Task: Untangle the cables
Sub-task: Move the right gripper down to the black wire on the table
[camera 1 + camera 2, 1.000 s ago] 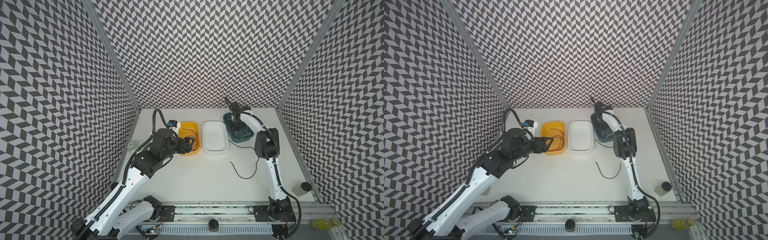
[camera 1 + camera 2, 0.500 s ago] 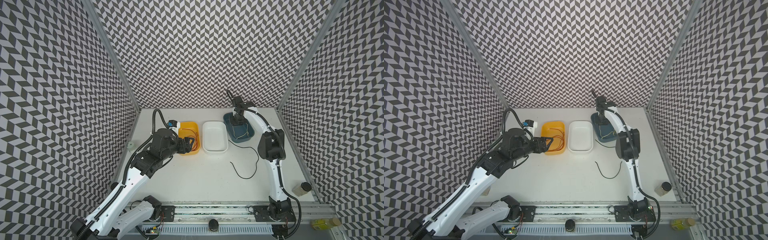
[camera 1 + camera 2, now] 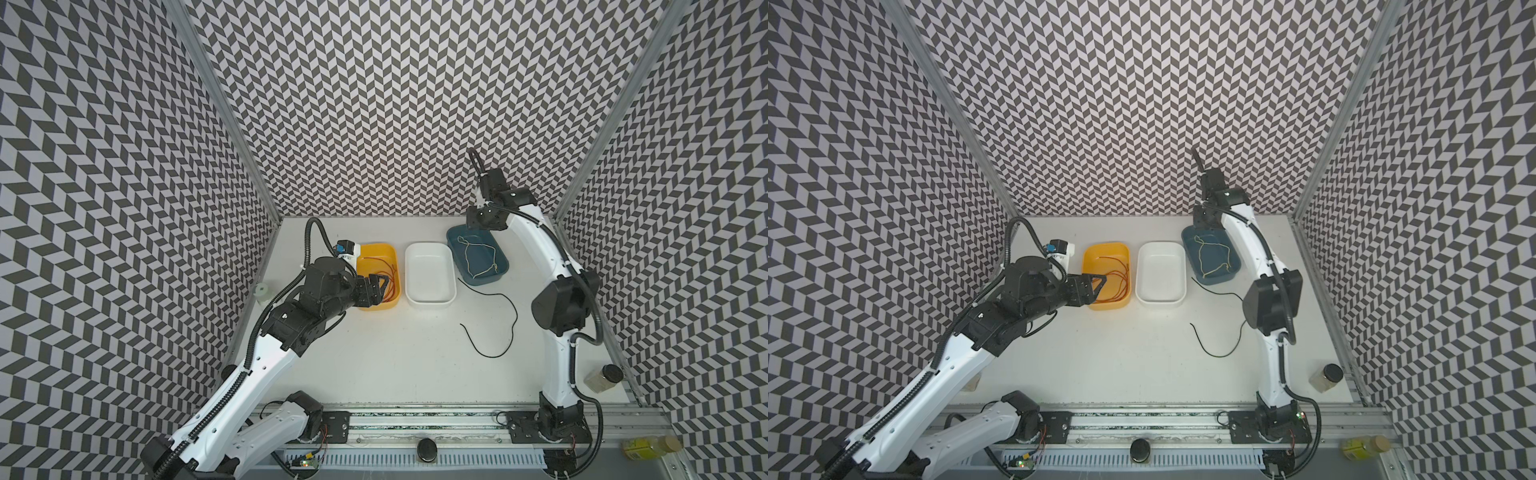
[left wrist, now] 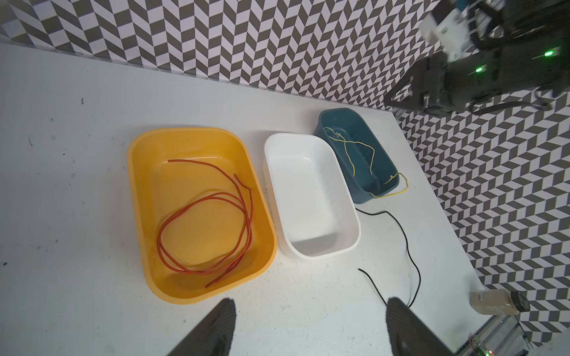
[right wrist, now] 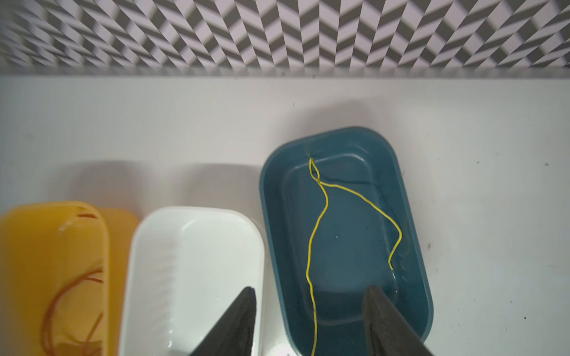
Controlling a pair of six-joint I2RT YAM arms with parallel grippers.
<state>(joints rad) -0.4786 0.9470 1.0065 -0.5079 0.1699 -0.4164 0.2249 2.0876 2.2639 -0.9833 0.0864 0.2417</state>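
My right pincer (image 5: 308,289) stands open with a clear gap between its two dark fingers, and it holds nothing. It hangs raised over the blue tray (image 5: 410,215) and looks down into it. The yellow cable (image 5: 324,209) lies loose on the tray floor below. It crosses itself once toward the far end, and the left wrist view shows part of it draped over the near rim. My right arm rises from its base at the near right, bends at the elbow, and leans far and leftward to reach over the tray.

My left pincer (image 4: 310,302) is spread wide and empty too. It is held roughly level off the tabletop (image 3: 395,353), at the near end of the yellow tray (image 4: 135,185). That arm stretches diagonally from the near left, its wrist turned toward the row of trays. The red cables (image 4: 246,215) curl in loose overlapping loops inside the yellow tray. The white tray (image 4: 354,222) sits between the yellow and blue ones.

The black cable (image 3: 513,316) lies bare on the tabletop, nearer than the blue tray and right of the white one. One end is just beside the blue tray's near-left corner.
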